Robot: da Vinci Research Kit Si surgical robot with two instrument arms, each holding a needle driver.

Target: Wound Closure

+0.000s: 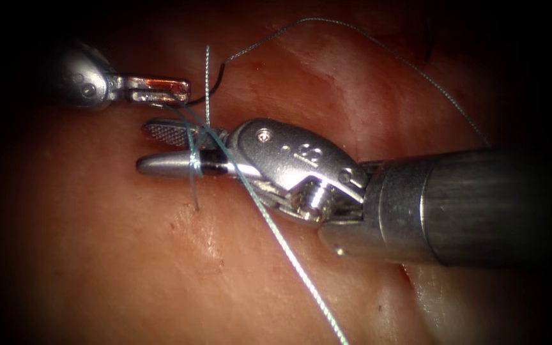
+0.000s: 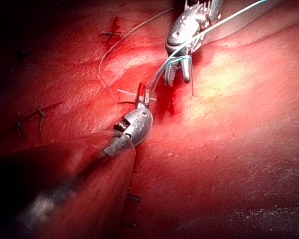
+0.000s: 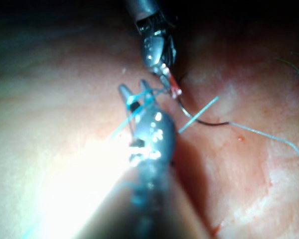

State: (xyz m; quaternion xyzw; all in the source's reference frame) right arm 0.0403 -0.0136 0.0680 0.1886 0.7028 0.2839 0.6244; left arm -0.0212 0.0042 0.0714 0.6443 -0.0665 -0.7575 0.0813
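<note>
My left tool (image 1: pixel 185 91) comes in from the upper left, its jaws shut on the thread, the dark curved needle (image 1: pixel 215 80) behind them. The needle lies on the tissue (image 1: pixel 97 255); it also appears as needle (image 3: pixel 204 119) beside the left tool (image 3: pixel 173 89). Thread (image 1: pixel 352 29) trails from one end toward the upper right. My right tool (image 1: pixel 143 147) lies across the middle with its jaws open, and pale thread (image 1: pixel 194 163) is looped around the lower jaw. One strand enters the tissue at a stitch point (image 1: pixel 196 206); another runs to the lower right.
The right tool's thick shaft (image 1: pixel 467 204) spans the right side. Earlier dark stitches (image 2: pixel 112 33) sit on the tissue, and red fluid (image 2: pixel 167 105) pools near the left tool's jaws (image 2: pixel 143 94). The right tool (image 2: pixel 178 74) carries the thread loops there.
</note>
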